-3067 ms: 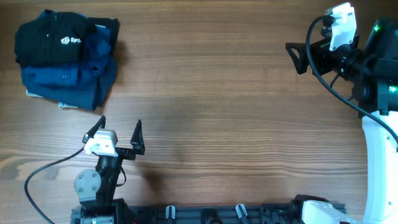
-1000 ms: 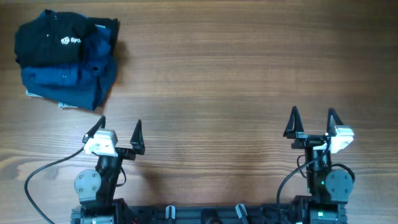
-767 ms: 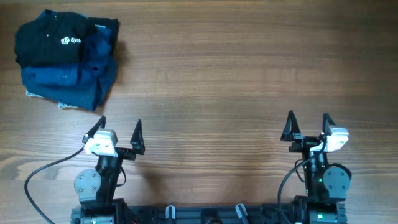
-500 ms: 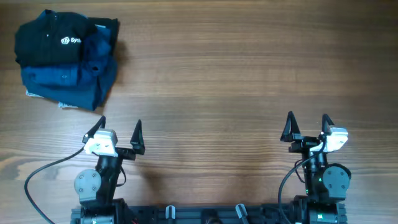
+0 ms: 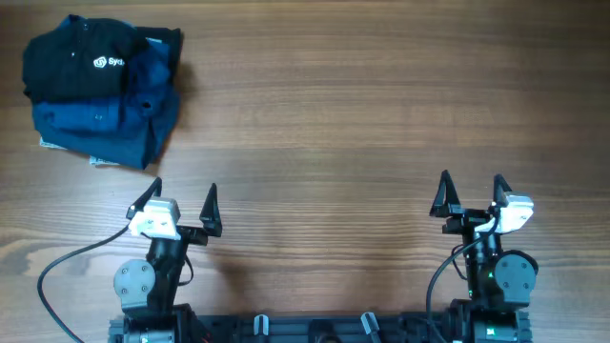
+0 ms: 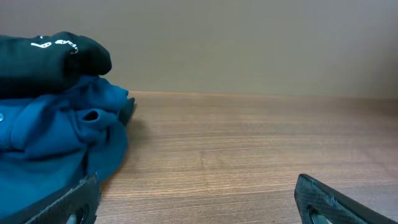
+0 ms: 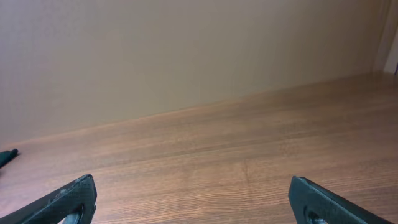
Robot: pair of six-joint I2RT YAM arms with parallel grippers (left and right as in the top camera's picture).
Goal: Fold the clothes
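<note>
The black shirt [image 5: 81, 59] with a small white logo lies folded on top of a blue shirt [image 5: 105, 124] at the table's far left corner. It also shows in the left wrist view [image 6: 43, 62], at the upper left, on the blue shirt [image 6: 56, 137]. My left gripper [image 5: 181, 205] is open and empty near the front edge, well short of the pile. My right gripper [image 5: 469, 195] is open and empty near the front edge on the right. In each wrist view the fingertips [image 6: 68, 202] [image 7: 65, 199] stand wide apart, in the right one over bare wood.
The wooden table [image 5: 362, 114] spans the view. A beige wall [image 7: 186, 50] rises behind its far edge. A cable [image 5: 71, 262] trails from the left gripper's mount.
My right arm came down from the far right edge to the front right and settled there, shifting slightly left. The left arm and the shirts have not moved.
</note>
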